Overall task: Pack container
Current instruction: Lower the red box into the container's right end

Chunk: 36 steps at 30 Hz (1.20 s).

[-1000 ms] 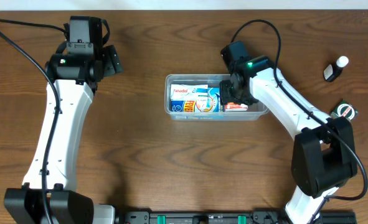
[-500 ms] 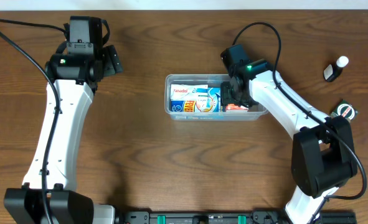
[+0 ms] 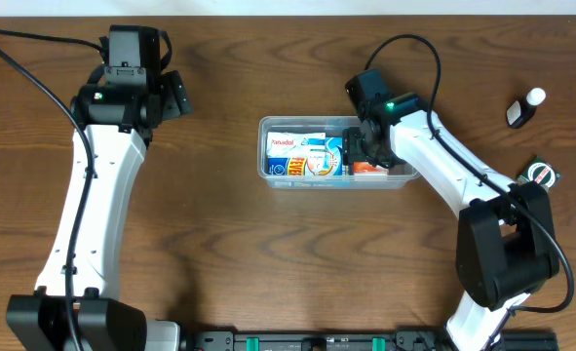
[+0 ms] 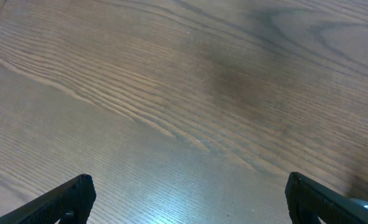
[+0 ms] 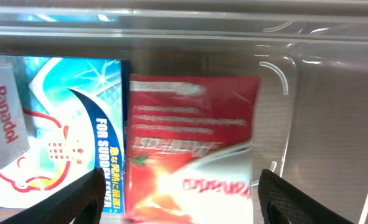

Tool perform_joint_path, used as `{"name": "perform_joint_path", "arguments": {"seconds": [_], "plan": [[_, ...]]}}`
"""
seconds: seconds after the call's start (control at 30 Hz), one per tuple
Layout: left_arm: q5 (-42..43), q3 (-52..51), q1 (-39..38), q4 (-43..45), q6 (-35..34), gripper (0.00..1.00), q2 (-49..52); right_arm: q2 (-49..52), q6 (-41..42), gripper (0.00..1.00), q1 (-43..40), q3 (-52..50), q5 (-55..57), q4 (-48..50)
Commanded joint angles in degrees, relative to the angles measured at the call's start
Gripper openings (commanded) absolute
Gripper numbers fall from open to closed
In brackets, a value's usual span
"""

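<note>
Packing: red box [image 5: 193, 155] in container [image 3: 268, 125]
Released, right fingers [image 5: 87, 199] straddle it; left fingers [image 4: 71, 199] spread, empty, over worktop [image 4: 184, 93]. Several boxes [image 3: 302, 156] packed; bottle [image 3: 526, 105] and round item [image 3: 539, 174] probably remain.

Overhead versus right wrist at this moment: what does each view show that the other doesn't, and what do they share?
Only overhead: the left pincer far off over bare table, and a small white-capped bottle near the right edge. Only right wrist: the right pincer with its fingers standing open either side of the red pack. Both: the clear container, with the red pack lying beside a blue box.
</note>
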Motion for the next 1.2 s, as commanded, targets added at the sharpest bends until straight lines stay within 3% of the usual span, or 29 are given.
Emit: {"name": "perform_joint_path", "arguments": {"seconds": [0.0,0.3,0.43,0.47,0.57,0.6,1.17], "plan": [[-0.74,0.57,0.17,-0.09,0.02,0.98,-0.07,0.02,0.68,0.76,-0.24,-0.17,-0.48,0.07],[-0.74,0.57,0.17,-0.09,0.02,0.98,-0.07,-0.2,-2.21,0.75,-1.75,0.0,-0.5,0.24],[-0.74,0.57,0.17,-0.09,0.02,0.98,-0.07,-2.27,-3.54,0.66,-3.69,0.04,-1.64,-0.42],[-0.74,0.57,0.17,-0.09,0.02,0.98,-0.07,-2.95,-4.11,0.62,-4.17,0.04,-2.32,-0.42],[-0.74,0.57,0.17,-0.09,0.02,0.98,-0.07,-5.49,-6.21,0.06,-5.6,0.04,-4.63,-0.61],[-0.74,0.57,0.17,-0.09,0.02,0.98,-0.07,-6.21,-6.21,0.01,-5.97,0.04,-4.72,-0.85],[-0.74,0.57,0.17,-0.09,0.02,0.98,-0.07,-4.26,-8.98,0.02,-6.54,-5.16,0.39,-0.33]]}}
